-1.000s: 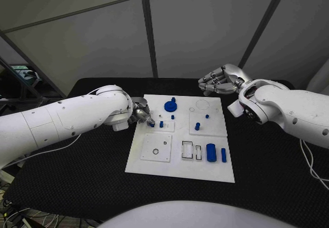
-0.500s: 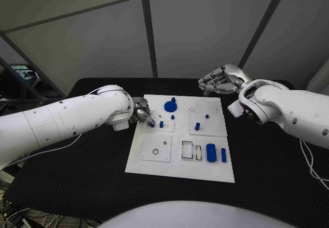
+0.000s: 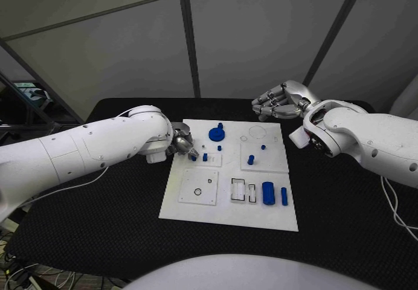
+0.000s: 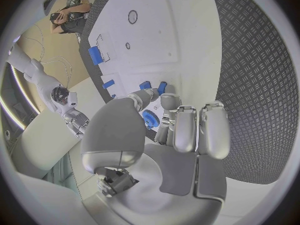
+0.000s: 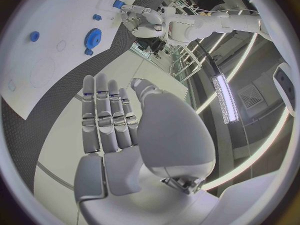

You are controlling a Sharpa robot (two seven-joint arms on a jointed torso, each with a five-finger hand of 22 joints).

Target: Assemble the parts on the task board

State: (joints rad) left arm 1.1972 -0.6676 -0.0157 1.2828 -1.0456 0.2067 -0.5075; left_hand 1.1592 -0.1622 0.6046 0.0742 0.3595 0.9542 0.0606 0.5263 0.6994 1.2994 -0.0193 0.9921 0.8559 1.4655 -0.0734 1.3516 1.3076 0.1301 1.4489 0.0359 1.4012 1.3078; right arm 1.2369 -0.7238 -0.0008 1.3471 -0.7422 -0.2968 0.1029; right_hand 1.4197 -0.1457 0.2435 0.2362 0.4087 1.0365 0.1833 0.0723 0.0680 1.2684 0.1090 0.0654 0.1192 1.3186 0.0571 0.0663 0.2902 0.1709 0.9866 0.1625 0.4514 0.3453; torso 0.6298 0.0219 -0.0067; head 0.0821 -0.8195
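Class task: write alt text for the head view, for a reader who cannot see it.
A white task board lies on a black table, with small blue parts on it. The robot's left hand is at the board's left edge by a small blue piece, while its right hand hovers, fingers curled, beyond the far right corner.

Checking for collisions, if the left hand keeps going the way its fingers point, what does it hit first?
Probably the small blue peg standing on the task board just beyond the left hand; depth is hard to judge.
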